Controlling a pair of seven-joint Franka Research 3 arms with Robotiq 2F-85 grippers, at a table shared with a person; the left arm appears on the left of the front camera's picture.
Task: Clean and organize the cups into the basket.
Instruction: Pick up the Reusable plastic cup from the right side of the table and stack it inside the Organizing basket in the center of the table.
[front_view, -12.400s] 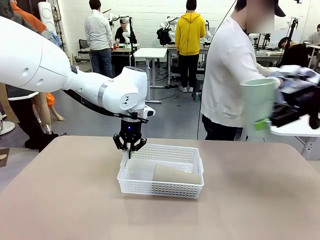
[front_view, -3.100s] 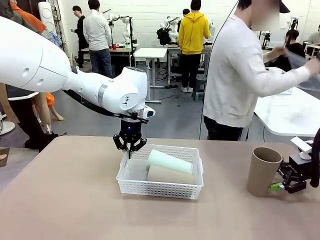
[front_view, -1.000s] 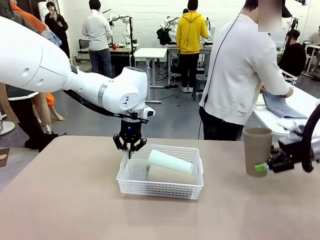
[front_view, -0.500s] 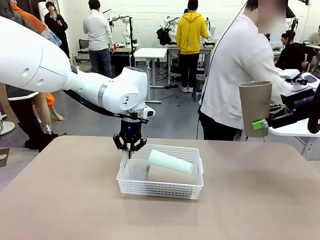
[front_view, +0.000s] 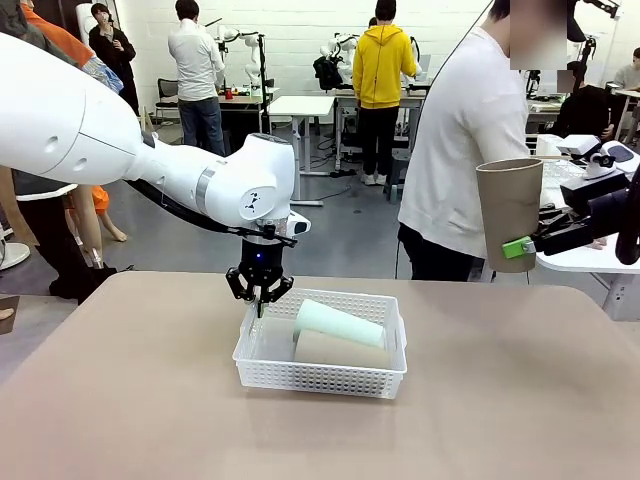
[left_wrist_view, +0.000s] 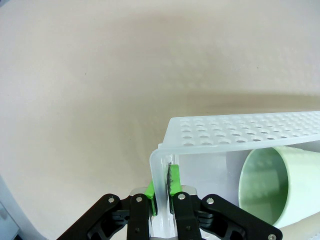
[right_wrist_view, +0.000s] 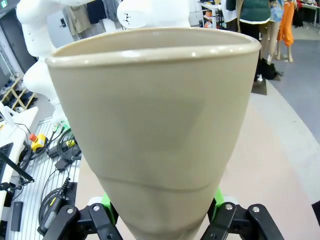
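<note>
Right gripper (front_view: 522, 248) clamped low on upright tan cup (front_view: 510, 212) at 3 o'clock above the surface (front_view: 500, 400), left gripper (front_view: 260, 295) pinching basket (front_view: 322, 372) rim at 10 o'clock, 2 cups inside.

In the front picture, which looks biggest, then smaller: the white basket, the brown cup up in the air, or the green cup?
1. Basket, clearly the widest.
2. Brown cup, held up by the right gripper.
3. Green cup, lying in the basket.
The two cups look close in size; the green one is partly hidden, so that order is unsure.

Even, bright overhead light fell soft-shadowed across the table (front_view: 150, 400) — wrist views bent wide at the edges, nearest parts slightly blurred.
</note>
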